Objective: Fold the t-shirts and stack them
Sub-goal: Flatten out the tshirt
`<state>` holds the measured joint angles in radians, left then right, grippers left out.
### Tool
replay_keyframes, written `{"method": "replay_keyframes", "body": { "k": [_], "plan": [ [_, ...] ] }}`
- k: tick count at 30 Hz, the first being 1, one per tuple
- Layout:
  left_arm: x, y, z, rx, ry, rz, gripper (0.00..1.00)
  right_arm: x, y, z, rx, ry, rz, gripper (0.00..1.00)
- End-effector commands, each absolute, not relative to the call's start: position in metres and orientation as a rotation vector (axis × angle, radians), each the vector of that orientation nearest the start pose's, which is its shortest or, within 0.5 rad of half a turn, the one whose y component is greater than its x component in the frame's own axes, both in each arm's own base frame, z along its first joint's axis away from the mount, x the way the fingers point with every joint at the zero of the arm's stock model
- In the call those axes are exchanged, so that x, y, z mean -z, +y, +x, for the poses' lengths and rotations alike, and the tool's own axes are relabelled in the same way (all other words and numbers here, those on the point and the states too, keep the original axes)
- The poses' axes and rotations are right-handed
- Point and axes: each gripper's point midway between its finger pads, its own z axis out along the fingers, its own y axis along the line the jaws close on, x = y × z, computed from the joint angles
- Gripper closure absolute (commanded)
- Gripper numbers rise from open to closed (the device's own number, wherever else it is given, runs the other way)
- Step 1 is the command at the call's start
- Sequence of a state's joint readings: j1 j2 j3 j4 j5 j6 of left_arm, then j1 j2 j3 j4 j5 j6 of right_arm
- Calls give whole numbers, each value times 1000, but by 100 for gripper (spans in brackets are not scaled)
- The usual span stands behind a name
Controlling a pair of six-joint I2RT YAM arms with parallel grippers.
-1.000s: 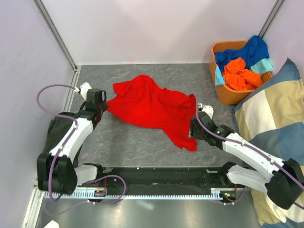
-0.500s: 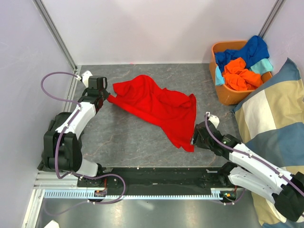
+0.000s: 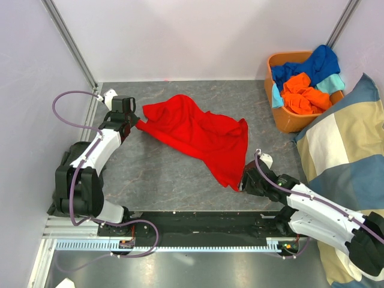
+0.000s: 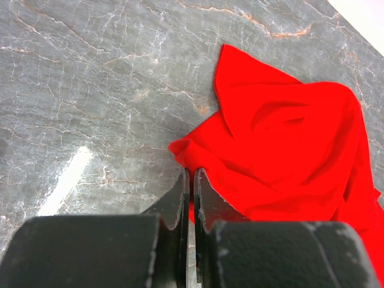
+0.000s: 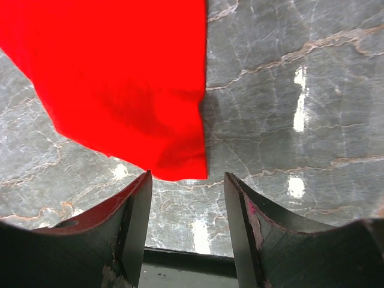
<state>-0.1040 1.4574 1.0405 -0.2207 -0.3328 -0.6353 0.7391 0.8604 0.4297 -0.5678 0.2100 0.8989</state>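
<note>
A red t-shirt (image 3: 195, 137) lies rumpled and spread across the middle of the grey table. My left gripper (image 3: 135, 122) is shut on its left corner; in the left wrist view the fingers (image 4: 191, 180) pinch the red cloth (image 4: 288, 144). My right gripper (image 3: 242, 185) is open and empty, just off the shirt's near right corner; in the right wrist view the red hem (image 5: 174, 162) lies just beyond the open jaws (image 5: 188, 180). More t-shirts, royal blue (image 3: 312, 63), orange (image 3: 305, 95) and light teal (image 3: 331, 83), are heaped in an orange basket (image 3: 288, 123).
A big blue-and-beige checked cushion (image 3: 345, 162) fills the right side. White walls and metal posts close the back and left. A black rail (image 3: 198, 222) runs along the table's near edge, close under the right gripper.
My right gripper has drawn back toward the near edge, off the shirt's right side, and stands open. My left gripper has shifted the left corner slightly back and then held still.
</note>
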Motion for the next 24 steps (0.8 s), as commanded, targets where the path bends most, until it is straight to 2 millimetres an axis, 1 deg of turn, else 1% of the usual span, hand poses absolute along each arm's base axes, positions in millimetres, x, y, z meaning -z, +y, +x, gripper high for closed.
{"method": "replay_keyframes", "body": {
  "k": [1,8,13,18,24],
  "plan": [
    [-166,-8,425,65,1996,-726,98,-34,143,162,-381,2551,303,41],
    [-163,-5,422,57,1996,-732,98,-19,138,165,-307,2562,289,41],
    [-162,-4,420,53,1998,-735,98,-16,137,171,-262,2557,264,40],
    [-159,-2,419,51,2001,-741,98,-16,142,177,-251,2560,236,40],
    [-158,-1,418,50,2001,-742,98,-9,151,182,-251,2581,193,41]
  ]
}}
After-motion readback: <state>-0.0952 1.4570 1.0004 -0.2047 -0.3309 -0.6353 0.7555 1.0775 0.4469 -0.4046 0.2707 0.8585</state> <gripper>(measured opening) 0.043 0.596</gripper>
